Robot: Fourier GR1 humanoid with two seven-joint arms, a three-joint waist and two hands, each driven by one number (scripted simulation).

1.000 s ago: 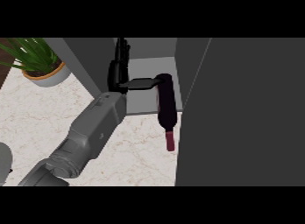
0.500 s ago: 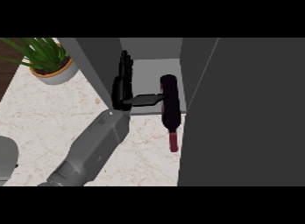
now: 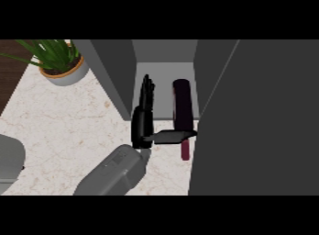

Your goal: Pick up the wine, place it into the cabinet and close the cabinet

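Observation:
The wine bottle [image 3: 182, 98] is dark and lies flat. Its base points into the open cabinet [image 3: 161, 69] and its red-capped neck [image 3: 185, 152] sticks out over the counter. My left hand [image 3: 143, 120] stands on edge just left of the bottle, open with straight fingers pointing into the cabinet. Its thumb [image 3: 173, 136] reaches right and touches the bottle near its shoulder. The cabinet door [image 3: 264, 119] stands open as a large dark panel at the right, close beside the bottle. My right hand is not in view.
A potted plant [image 3: 61, 64] stands at the back left on the marble counter [image 3: 61, 124]. The cabinet's left wall [image 3: 111, 69] rises right beside my fingers. A grey rounded shape [image 3: 3, 158] sits at the left edge.
My left hand has drawn back toward me and slightly right. Its thumb now meets the bottle lower down, near the neck. The bottle still lies in the same spot.

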